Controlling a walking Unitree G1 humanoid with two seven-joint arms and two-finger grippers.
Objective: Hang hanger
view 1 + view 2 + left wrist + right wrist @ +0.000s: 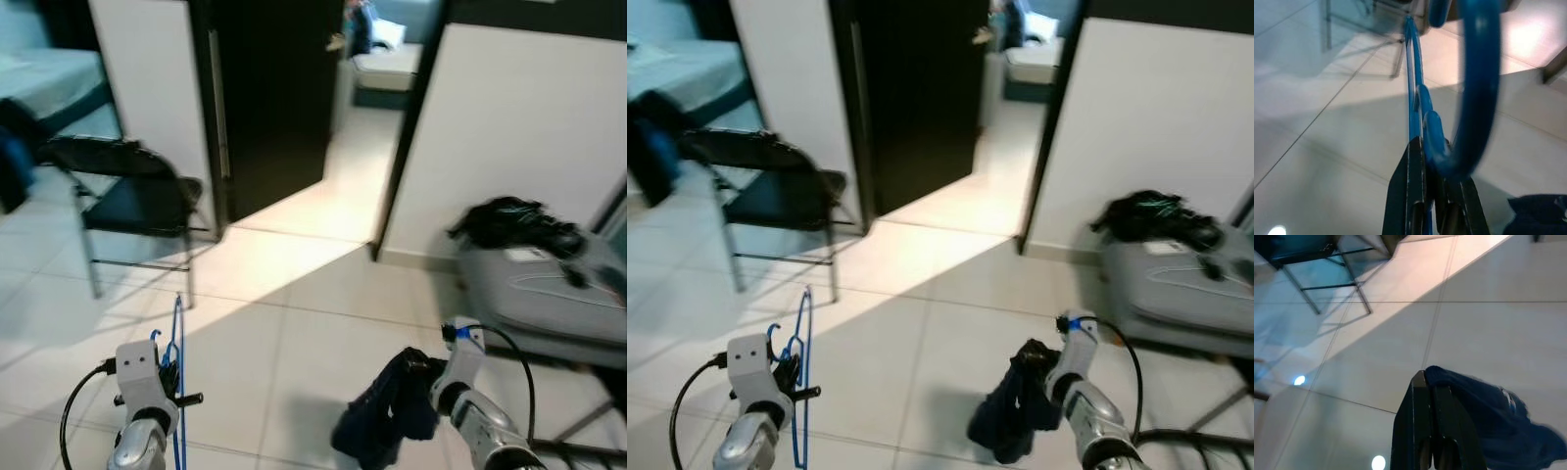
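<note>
My left gripper (pixel 168 377) is shut on a blue wire hanger (pixel 177 352), held upright above the tiled floor at the lower left. In the left wrist view the hanger's hook (pixel 1476 88) curves just beyond the closed fingertips (pixel 1415 161). At the lower right, my right gripper (pixel 423 377) is shut on a dark navy garment (pixel 382 416) that droops toward the floor. The right wrist view shows the cloth (pixel 1493 416) bunched beside the closed fingers (pixel 1425 401).
A black folding chair (pixel 137 201) stands at the left. Ahead is a dark open doorway (pixel 274 98) between white walls. A grey cushioned seat with black clothes on top lies at the right. Sunlit tile floor (pixel 294 294) stretches in between.
</note>
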